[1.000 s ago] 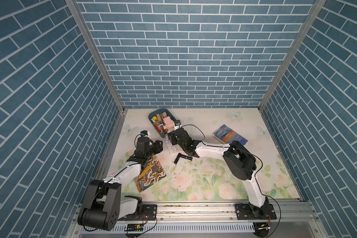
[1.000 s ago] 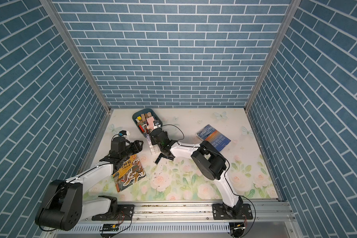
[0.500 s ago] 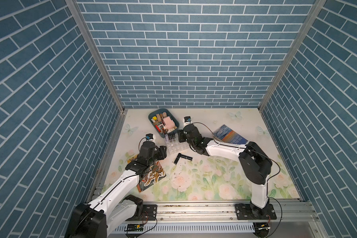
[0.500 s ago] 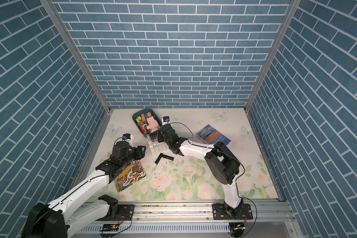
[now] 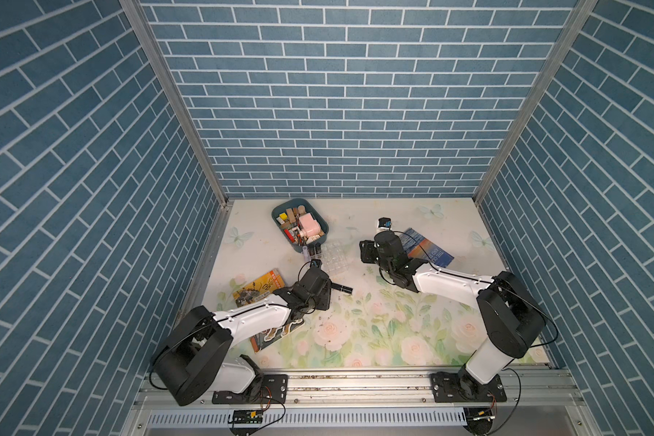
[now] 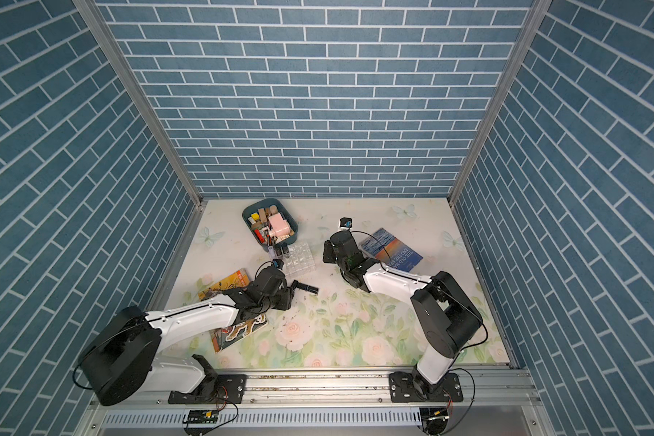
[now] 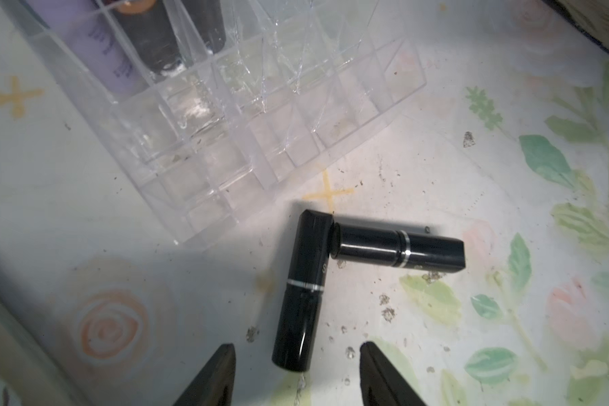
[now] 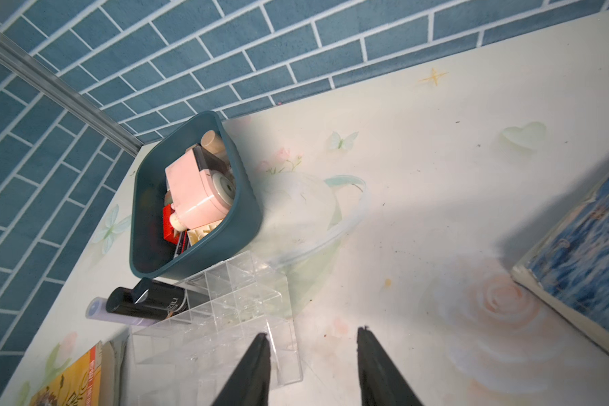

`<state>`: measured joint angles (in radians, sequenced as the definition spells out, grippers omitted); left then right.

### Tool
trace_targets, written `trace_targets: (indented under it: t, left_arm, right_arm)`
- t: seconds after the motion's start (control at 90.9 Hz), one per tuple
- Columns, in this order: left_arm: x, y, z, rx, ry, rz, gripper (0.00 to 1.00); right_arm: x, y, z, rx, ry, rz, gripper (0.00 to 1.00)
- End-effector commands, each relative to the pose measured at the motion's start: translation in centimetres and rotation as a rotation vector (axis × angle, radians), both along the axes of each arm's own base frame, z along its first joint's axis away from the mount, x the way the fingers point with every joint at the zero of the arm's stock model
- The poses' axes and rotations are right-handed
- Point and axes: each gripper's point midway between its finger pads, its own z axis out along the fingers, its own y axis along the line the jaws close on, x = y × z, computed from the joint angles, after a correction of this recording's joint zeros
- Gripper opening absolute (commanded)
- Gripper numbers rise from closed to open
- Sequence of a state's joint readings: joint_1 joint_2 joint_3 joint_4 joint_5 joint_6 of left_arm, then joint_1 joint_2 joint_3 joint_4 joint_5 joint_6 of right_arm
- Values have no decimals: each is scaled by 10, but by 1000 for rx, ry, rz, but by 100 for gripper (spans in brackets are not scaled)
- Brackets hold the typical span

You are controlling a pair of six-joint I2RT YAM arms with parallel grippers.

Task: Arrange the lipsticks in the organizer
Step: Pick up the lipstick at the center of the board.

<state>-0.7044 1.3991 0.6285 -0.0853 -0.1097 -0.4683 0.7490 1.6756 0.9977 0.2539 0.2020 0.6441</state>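
Only "ZILI" reads on one black lipstick point(image 8: 162, 302).

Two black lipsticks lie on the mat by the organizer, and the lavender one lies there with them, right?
No: the lavender lipstick stands in a corner cell of the organizer, as the left wrist view shows. The two black lipsticks do lie on the mat.

The clear plastic grid organizer point(image 8: 225, 309) has the dark teal rounded tray point(image 8: 232, 232) just beside its far side. Toward its front edge the counter point(image 5: 393, 332) lies open, except two touching black lipstick tubes point(image 7: 301, 291) point(image 7: 399, 247) and the books at the left.
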Motion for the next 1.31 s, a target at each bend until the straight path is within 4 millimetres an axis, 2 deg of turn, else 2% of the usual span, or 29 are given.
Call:
trace_targets:
  t: [0.0,0.099,0.209,0.572,0.77,0.924,0.979,1.111,1.188,1.232,1.254,1.298]
  left_arm:
    - [12,-1,2,70,-34,-19,58]
    - [16,5,-1,126,-43,-15,54]
    - [20,3,-6,149,-34,-25,51]
    - [14,0,-29,188,16,-61,43]
    - [15,-1,-34,197,29,-71,38]
    - [6,3,-34,207,56,-86,23]
    - [3,1,-24,187,61,-97,19]
    - [5,-7,30,100,-29,-112,18]
    - [11,-12,58,72,-132,-164,16]
    - [11,-20,67,42,-215,-240,14]
    - [8,-20,65,39,-246,-269,13]
    - [14,-25,80,-1,-381,-287,12]
  right_arm:
    - [-2,5,3,38,14,4,43]
    - [-3,4,3,39,11,2,42]
    - [-2,6,2,36,13,10,42]
    - [-3,6,0,41,17,8,41]
    - [-3,6,-2,38,22,8,41]
    - [-3,7,2,43,21,12,40]
    - [-4,8,3,35,23,20,40]
    - [-14,14,5,14,42,98,40]
    - [-24,22,19,34,56,167,39]
    - [-30,25,27,57,71,201,40]
    - [-35,28,31,78,82,221,40]
    - [-43,36,38,114,107,272,42]
